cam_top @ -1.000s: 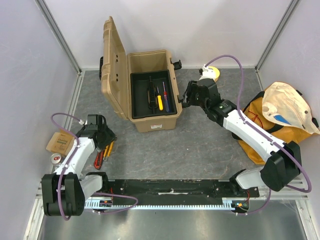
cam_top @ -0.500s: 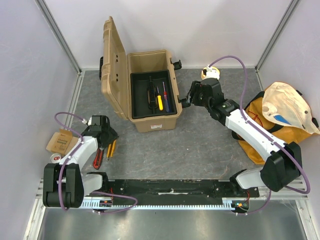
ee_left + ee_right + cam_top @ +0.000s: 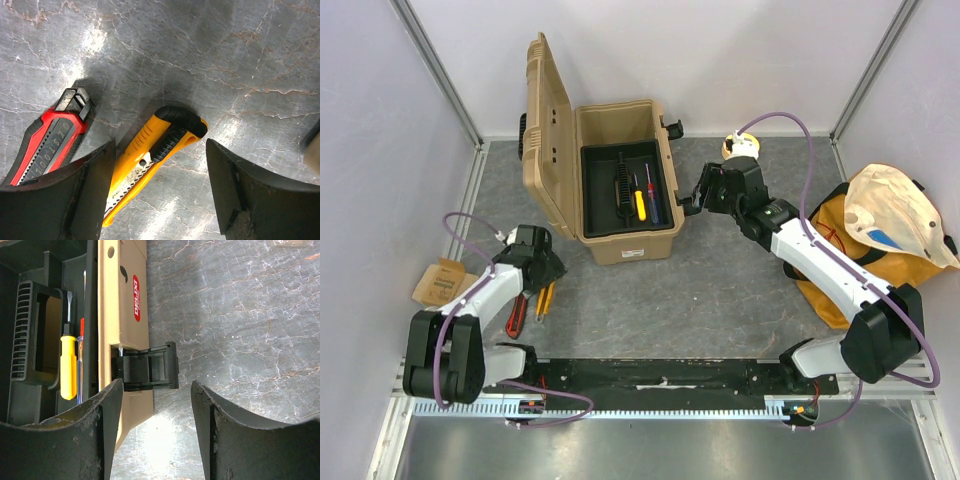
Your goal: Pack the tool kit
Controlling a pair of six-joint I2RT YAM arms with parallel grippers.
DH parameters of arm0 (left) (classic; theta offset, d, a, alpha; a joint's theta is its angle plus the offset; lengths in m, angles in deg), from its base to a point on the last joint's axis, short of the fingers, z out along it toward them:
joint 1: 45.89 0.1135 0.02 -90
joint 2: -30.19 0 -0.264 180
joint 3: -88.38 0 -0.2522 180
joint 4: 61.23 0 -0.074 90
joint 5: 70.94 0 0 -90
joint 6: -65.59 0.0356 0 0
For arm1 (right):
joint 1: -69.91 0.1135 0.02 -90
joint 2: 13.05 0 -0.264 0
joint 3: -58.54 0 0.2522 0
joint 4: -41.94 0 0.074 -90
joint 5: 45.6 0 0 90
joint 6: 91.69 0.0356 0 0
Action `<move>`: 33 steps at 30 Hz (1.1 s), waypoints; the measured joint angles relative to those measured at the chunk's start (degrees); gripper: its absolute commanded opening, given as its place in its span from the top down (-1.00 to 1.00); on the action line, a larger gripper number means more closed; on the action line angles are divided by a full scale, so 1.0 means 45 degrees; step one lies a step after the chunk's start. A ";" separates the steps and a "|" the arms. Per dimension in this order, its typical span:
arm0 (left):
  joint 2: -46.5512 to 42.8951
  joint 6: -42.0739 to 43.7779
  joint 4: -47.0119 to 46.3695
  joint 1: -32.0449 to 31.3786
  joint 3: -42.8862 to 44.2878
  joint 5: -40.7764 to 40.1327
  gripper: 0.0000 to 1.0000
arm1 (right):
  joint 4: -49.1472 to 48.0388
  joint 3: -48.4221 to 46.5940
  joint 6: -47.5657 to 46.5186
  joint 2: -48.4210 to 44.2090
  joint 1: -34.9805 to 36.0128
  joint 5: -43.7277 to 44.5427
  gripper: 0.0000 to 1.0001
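Observation:
The tan toolbox (image 3: pixel 625 245) stands open at the back, lid (image 3: pixel 548 140) up to the left. Its black inner tray (image 3: pixel 600 205) holds a yellow-handled screwdriver (image 3: pixel 639 201) and a blue and red one (image 3: pixel 651 195). On the floor at the left lie a yellow utility knife (image 3: pixel 150 160) and a red utility knife (image 3: pixel 47 140). My left gripper (image 3: pixel 157 200) is open just above the yellow knife, which lies between the jaws. My right gripper (image 3: pixel 152 435) is open and empty beside the toolbox's right black latch (image 3: pixel 150 367).
An orange-yellow fabric bag (image 3: pixel 880 235) lies at the right. A small brown paper packet (image 3: pixel 438 282) lies at the far left. A white and yellow round object (image 3: pixel 742 147) sits behind the right arm. Metal frame posts bound the floor.
My left gripper has moved right and slightly down over the yellow and red knives. My right gripper shifted slightly back near the toolbox latch, then held still.

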 measured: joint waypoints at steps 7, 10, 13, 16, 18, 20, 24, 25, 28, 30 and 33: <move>0.1025 -0.0010 0.0675 -0.0481 0.0719 -0.0622 -0.34 | 0.0034 0.0000 0.0131 0.0000 -0.0019 -0.0102 -0.27; 0.1127 -0.0015 0.0835 -0.0486 0.0782 -0.0782 -0.25 | 0.0039 0.0000 0.0131 0.0000 -0.0019 -0.0112 -0.27; 0.1151 -0.0015 0.0918 -0.0486 0.0792 -0.0894 -0.04 | 0.0039 0.0000 0.0131 0.0000 -0.0019 -0.0112 -0.27; 0.1156 -0.0049 0.1078 -0.0491 0.0801 -0.1044 0.26 | 0.0039 0.0000 0.0131 0.0000 -0.0024 -0.0117 -0.27; 0.1146 -0.0097 0.1137 -0.0500 0.0801 -0.1064 0.41 | 0.0039 0.0000 0.0131 0.0000 -0.0024 -0.0117 -0.27; 0.1122 -0.0155 0.1127 -0.0529 0.0801 -0.1039 0.36 | 0.0039 0.0000 0.0131 0.0000 -0.0024 -0.0121 -0.27; 0.1127 -0.0219 0.1141 -0.0534 0.0801 -0.1059 0.00 | 0.0039 0.0000 0.0131 0.0000 -0.0034 -0.0126 -0.27; 0.1132 -0.0233 0.1156 -0.0534 0.0801 -0.1054 -0.01 | 0.0039 0.0000 0.0136 0.0000 -0.0039 -0.0126 -0.27; 0.1171 -0.0282 0.1112 -0.0544 0.0835 -0.0947 0.12 | 0.0039 0.0000 0.0136 -0.0015 -0.0053 -0.0151 -0.27; 0.1171 -0.0287 0.1141 -0.0539 0.0835 -0.0957 0.35 | 0.0044 0.0000 0.0131 -0.0049 -0.0058 -0.0155 -0.27; 0.1137 -0.0345 0.1137 -0.0544 0.0835 -0.0884 0.73 | 0.0049 0.0000 0.0131 -0.0146 -0.0058 -0.0209 -0.27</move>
